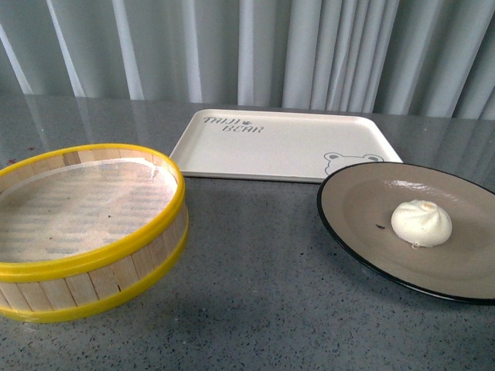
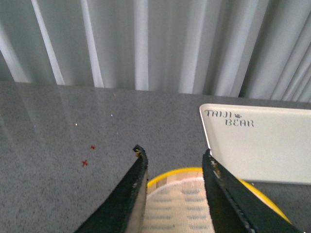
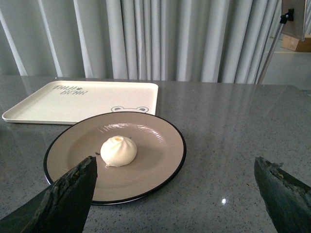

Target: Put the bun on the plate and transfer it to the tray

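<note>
The cream-white bun (image 1: 421, 222) (image 3: 118, 151) rests on the beige plate (image 1: 363, 201) (image 3: 155, 145) with the black rim, at the table's right. Behind it lies the cream tray (image 1: 271, 147) (image 3: 73, 99) (image 2: 262, 145) with grey lettering and a bear face. My right gripper (image 3: 175, 167) is open wide, hovering over the plate's near edge and the bare table beside it, holding nothing. My left gripper (image 2: 174, 156) is open above the bamboo steamer, its fingers empty. Neither gripper shows in the front view.
A round yellow-rimmed bamboo steamer (image 1: 85, 224) (image 2: 180, 204) with a white liner stands at the left front. A white pleated curtain (image 1: 247, 46) closes off the far edge of the grey speckled table (image 1: 255, 278). Small red marks (image 2: 87, 158) dot the table.
</note>
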